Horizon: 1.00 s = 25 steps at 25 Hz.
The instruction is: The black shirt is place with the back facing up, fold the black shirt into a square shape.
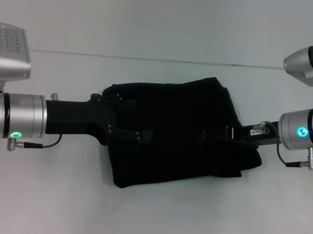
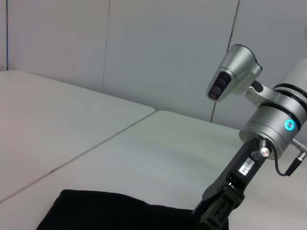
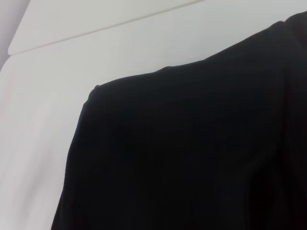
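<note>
Black shirt [image 1: 177, 135] lies bunched mid-table [image 1: 148, 219], between both arms. Left gripper [image 1: 128, 132] and right gripper [image 1: 220, 137] reach over it from opposite sides; the left one is open, while the right one's finger spread cannot be told. Only the left wrist view shows the wall [image 2: 158, 52] behind.

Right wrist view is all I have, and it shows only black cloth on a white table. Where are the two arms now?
Observer: Both reach over the black shirt from opposite sides; the left pincer is raised over its left part.
Operator: And the right one?
Observer: The right pincer is low over the shirt's right part; black on black hides its fingers.
Operator: Is the shirt flat?
Observer: It is already folded into a compact, roughly rectangular bundle on the white table.
</note>
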Tool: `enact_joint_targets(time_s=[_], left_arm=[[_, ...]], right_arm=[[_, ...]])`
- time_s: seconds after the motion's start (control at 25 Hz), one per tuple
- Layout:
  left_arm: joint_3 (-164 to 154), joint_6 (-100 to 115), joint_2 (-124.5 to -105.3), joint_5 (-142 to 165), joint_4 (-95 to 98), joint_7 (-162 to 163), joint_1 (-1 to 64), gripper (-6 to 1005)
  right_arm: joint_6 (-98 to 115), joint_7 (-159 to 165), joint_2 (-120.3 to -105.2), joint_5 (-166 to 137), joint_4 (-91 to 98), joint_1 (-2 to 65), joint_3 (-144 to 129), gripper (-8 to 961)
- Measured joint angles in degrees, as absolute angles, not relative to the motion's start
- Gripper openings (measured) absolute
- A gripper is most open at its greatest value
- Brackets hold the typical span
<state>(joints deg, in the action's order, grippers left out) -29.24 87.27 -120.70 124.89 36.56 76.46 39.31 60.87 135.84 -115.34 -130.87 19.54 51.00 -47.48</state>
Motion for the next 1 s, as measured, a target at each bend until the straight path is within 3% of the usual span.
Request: enact_joint_targets(time_s=[0.4,1.0], left_arm=[[-29.43,86.54,-120.67,124.89,36.50,76.40,39.31,952],[-29.32,86.48,-120.87,124.89,36.29,76.37,39.46,951]], right_arm=[[60.94,135.86,-115.51,-130.80,19.73,51.30,-47.46,849],[59.90,135.63,-114.25,-130.87,20.57,50.40,-47.65,844]])
